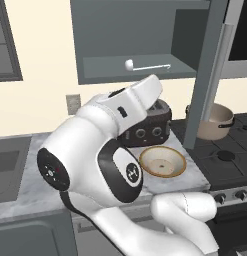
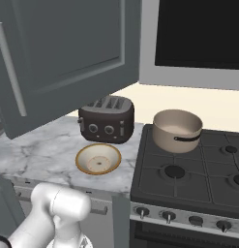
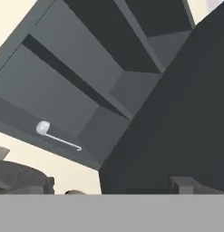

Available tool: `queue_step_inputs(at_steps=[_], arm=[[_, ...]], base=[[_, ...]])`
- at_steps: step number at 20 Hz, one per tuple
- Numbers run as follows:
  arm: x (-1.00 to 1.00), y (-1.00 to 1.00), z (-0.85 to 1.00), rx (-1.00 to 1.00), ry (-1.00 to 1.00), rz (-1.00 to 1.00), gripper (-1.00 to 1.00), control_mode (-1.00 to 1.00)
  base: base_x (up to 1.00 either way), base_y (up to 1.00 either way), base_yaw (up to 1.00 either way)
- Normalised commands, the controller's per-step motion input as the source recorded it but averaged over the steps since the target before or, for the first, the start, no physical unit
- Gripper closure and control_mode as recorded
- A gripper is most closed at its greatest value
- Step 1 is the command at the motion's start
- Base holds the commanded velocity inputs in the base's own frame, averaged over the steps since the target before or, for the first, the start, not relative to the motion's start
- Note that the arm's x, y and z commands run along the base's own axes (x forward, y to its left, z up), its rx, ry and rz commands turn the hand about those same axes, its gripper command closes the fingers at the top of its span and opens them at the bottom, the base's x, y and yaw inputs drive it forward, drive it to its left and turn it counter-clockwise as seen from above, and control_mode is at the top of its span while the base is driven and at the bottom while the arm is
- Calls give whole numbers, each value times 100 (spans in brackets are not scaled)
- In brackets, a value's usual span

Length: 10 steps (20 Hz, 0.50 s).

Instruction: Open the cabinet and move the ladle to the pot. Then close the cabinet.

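Note:
The dark grey wall cabinet (image 1: 140, 30) stands open, its door (image 1: 207, 75) swung out to the right with the silver bar handle (image 1: 223, 52) on its edge. From the right base view the door (image 2: 67, 53) fills the upper left. The silver-white ladle (image 1: 145, 66) lies on the bottom shelf, bowl to the left, handle pointing right. In the hand view the ladle (image 3: 54, 136) sits at the left, some way off. The beige pot (image 2: 178, 130) stands on the stove's back left burner. My gripper (image 3: 111, 189) is open and empty, below and in front of the shelf; both fingertips show.
A dark toaster (image 2: 106, 118) stands on the marble counter (image 2: 38, 155), below the cabinet. A shallow tan bowl (image 2: 98, 159) lies in front of it. The black stove (image 2: 188, 179) is to the right. The open door hangs over the counter's right end, near the pot (image 1: 217, 120).

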Motion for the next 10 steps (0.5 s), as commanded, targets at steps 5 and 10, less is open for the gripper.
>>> queue_step_inputs(at_steps=[5,10], arm=[[1,-35,-6,-12,0,-14,-100,-100],[1,-56,0,-6,3,-10,-100,-100]], base=[[0,0,0],[0,0,0]])
